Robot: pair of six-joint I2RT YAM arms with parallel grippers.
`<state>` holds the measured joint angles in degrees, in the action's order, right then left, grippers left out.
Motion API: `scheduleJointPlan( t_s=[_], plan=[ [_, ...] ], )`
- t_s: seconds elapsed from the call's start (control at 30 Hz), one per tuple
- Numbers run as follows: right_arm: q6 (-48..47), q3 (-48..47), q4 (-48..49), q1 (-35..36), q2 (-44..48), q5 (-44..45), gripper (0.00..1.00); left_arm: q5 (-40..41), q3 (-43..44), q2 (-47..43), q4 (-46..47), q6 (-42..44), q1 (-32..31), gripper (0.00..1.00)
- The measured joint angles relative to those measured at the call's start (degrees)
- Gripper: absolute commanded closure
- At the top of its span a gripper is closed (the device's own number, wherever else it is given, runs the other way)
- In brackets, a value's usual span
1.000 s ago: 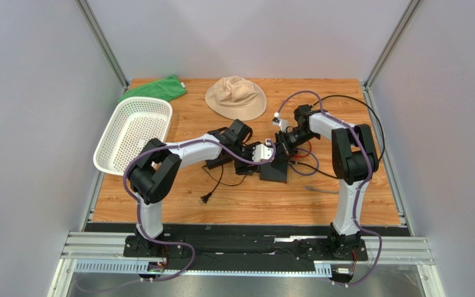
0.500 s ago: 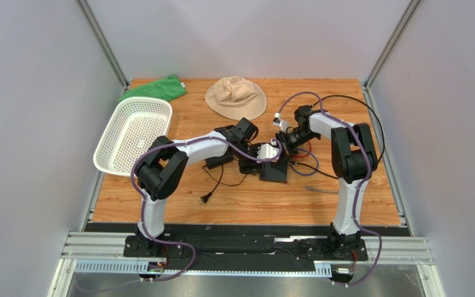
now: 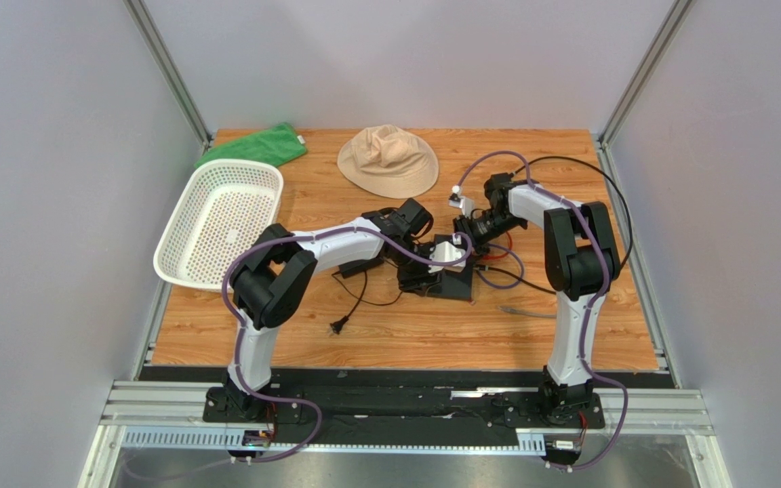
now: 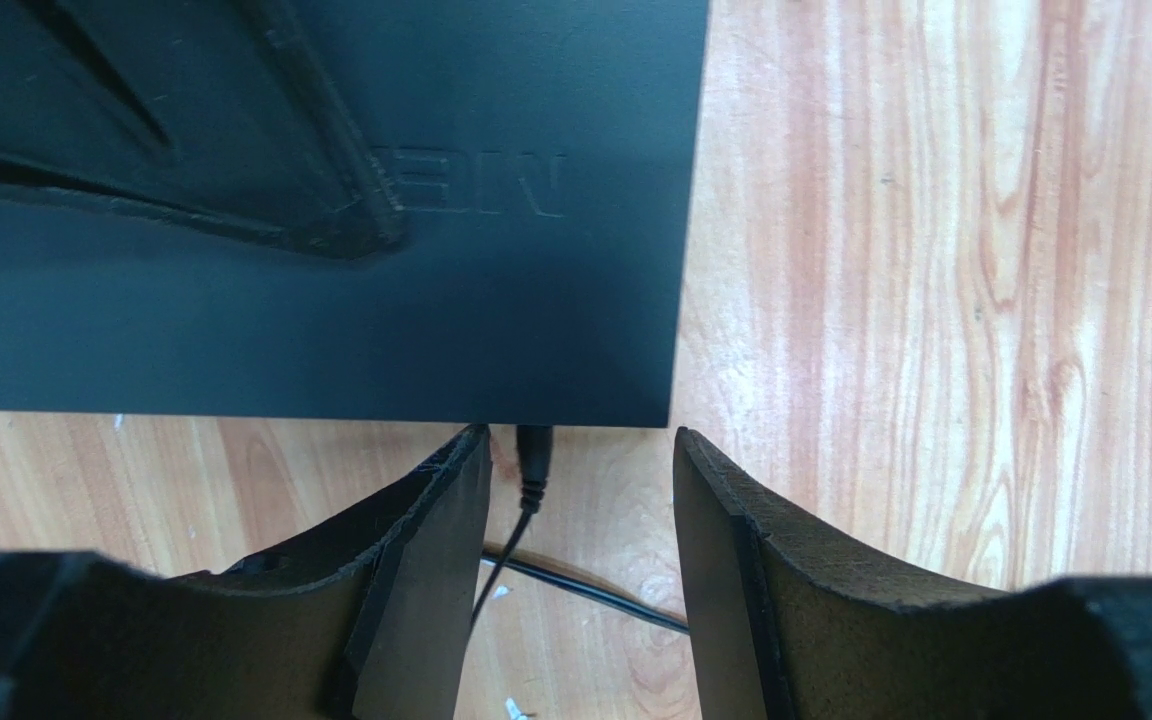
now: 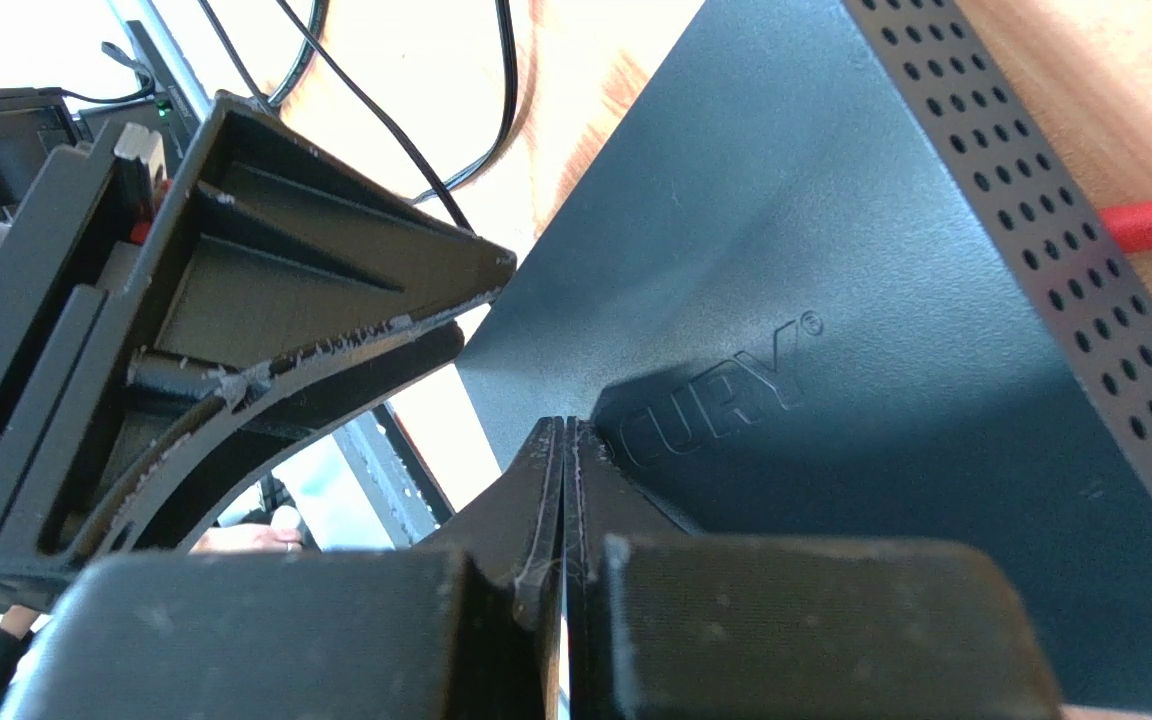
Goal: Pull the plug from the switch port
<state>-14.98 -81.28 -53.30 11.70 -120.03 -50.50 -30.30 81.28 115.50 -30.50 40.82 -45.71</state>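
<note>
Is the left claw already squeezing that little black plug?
No: the left claw is open, its fingers standing apart on either side of the plug at the edge of the switch.

- Switch (image 5: 898, 345), top face: embossed letters "CURY" followed by a ® mark. They run diagonally, just ahead and to the right of the closed jaws of the right gripper (image 5: 563, 438). The start of the word is hidden behind those jaws.
- Same top face, left wrist view: a short row of embossed letters ahead of the parted jaws of the left gripper (image 4: 582, 450), on the left-jaw side. Characters appear inverted and cannot be read with certainty.
</note>
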Motion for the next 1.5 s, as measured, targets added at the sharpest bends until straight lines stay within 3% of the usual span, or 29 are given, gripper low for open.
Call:
scheduleJointPlan(
  t_s=[1.1,1.2,1.3,1.33,1.5],
  plan=[
    [0.3,1.4,0.5,-0.2,0.2,-1.4,1.0,2.4,-1.9,0.5,3.8,-1.3,-0.8,0.63],
    [0.3,1.5,0.4,-0.2,0.2,-1.5,1.0,2.4,-1.9,0.5,3.8,-1.3,-0.8,0.72],
    [0.4,1.5,0.4,-0.2,0.2,-1.5,1.0,2.4,-1.9,0.5,3.7,-0.9,-0.8,0.88],
    [0.4,1.5,0.4,-0.2,0.2,-1.5,1.0,2.4,-1.9,0.5,3.7,-0.8,-0.8,1.0],
    [0.4,1.5,0.4,-0.2,0.2,-1.5,1.0,1.6,-1.8,0.5,3.1,0.3,-0.6,1.0]
  ],
)
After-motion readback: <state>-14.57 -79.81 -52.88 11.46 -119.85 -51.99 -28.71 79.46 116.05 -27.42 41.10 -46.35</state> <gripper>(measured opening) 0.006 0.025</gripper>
